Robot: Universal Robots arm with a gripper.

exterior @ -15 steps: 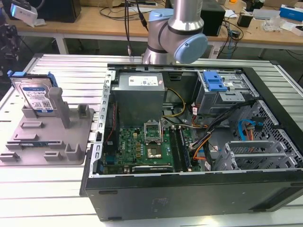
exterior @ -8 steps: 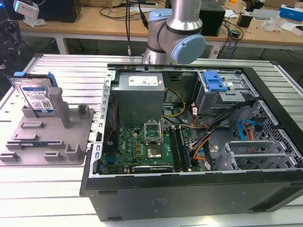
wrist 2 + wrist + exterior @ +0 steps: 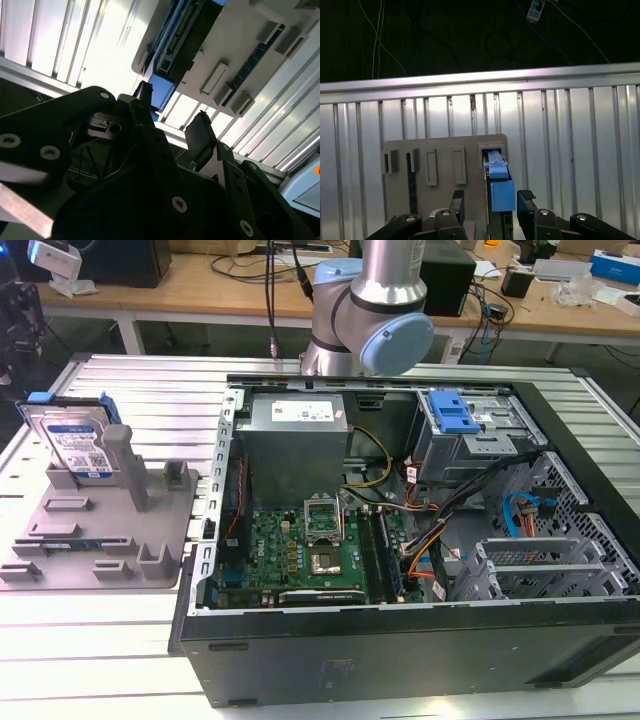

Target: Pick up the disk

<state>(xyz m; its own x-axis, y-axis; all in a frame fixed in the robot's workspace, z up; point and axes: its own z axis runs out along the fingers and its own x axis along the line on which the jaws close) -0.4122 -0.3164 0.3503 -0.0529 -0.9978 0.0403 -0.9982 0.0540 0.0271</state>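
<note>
Your pincer (image 3: 491, 201) is spread and pinching nothing. In the first wrist view only its two black fingertips (image 3: 457, 200) rise into the picture, and the rest of it is cut off at the edge. Beyond the gap between them lies the disk (image 3: 502, 192), seen edge-on. You get its blue side rail and a sliver of metal, while its label is turned away. How far the tips hang above it you cannot tell. The second wrist view is half blocked by the pincer's dark body, with a corner of blue showing past one fingertip.

The disk stands upright in a slot of the grey holder tray (image 3: 445, 150), which lies on the slatted metal desk (image 3: 570, 150). In the exterior view the open computer case (image 3: 400, 640) is nearest. The disk is at that view's left, its lower part hidden behind the tray's grey posts. Farther back the arm (image 3: 375, 300) runs out of the picture.
</note>
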